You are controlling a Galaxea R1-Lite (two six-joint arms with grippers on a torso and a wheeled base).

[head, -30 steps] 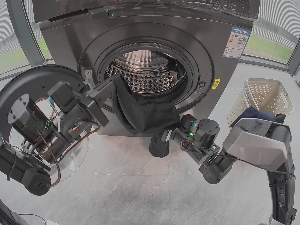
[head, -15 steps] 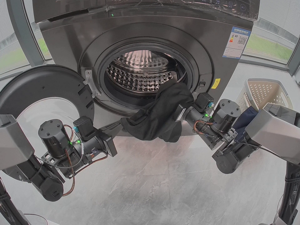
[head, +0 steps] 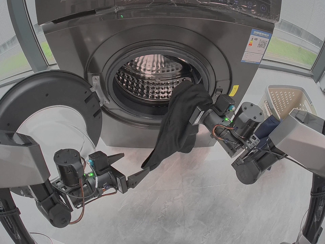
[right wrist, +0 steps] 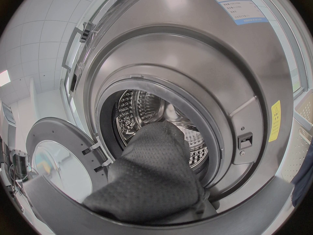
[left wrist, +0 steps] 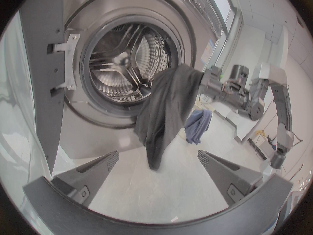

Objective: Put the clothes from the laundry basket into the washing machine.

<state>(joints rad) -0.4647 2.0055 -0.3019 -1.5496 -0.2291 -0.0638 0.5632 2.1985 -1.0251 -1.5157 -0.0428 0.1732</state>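
A black garment hangs from my right gripper, which is shut on it at the right rim of the washing machine's drum opening. The cloth covers that gripper's fingers and its tail droops toward the floor. My left gripper is low over the floor in front of the machine, open and holding nothing. The garment's tail ends close to its far finger, apart from it. The laundry basket stands at the right with a blue garment over its edge.
The round machine door is swung open at the left, above my left arm. The steel drum holds no clothes that I can see. Pale floor lies open in front of the machine.
My left gripper has let go of the black garment and dropped low to the left. My right gripper has risen with the garment to the drum's right rim, and the cloth now slants down to the left.
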